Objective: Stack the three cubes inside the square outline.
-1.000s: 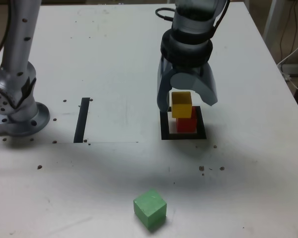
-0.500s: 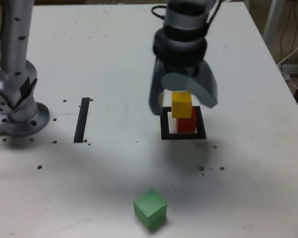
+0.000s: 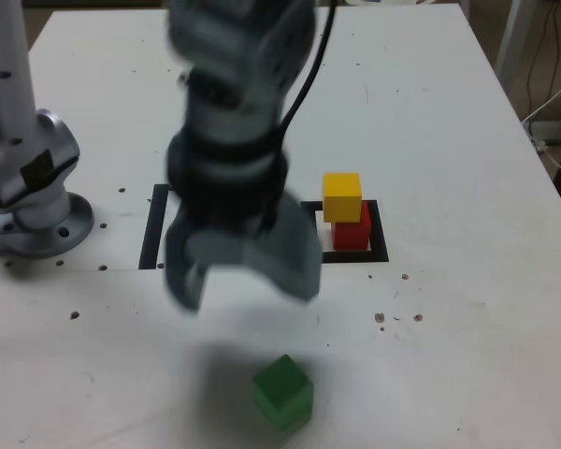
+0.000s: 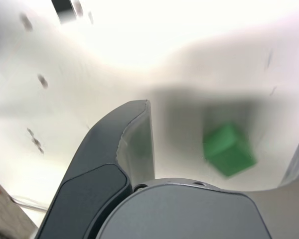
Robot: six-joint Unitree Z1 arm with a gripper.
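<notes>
Yellow cube (image 3: 341, 196), red cube (image 3: 352, 231) and green cube (image 3: 284, 391) all show in the exterior view. The yellow cube sits up on top of the red cube, and it pokes out a bit toward the exterior view's left, so the two do not line up neatly. The red cube is inside the square outline (image 3: 379, 234), which is thick and black with a pale middle. Part of the outline's left side is hidden behind the gripper (image 3: 248, 292). The green cube is all by itself on the white table (image 3: 477, 327), well apart from the other two and nearer the bottom of the exterior view. It is turned so that a corner points at the camera. The gripper is up in the air, pointing down, and it looks blurry. Its two fingers are spread wide, with nothing between them. A soft gray shadow lies on the table around the green cube. A black strip (image 3: 151, 229) lies on the table to the exterior view's left of the gripper, and the round gray base (image 3: 42, 234) is farther left. In the wrist view, the gripper's fingers are wide apart too, and they are not holding anything. The green cube shows in the space between them, down on the table, and it looks a little fuzzy. The yellow cube and red cube cannot be seen from there.
</notes>
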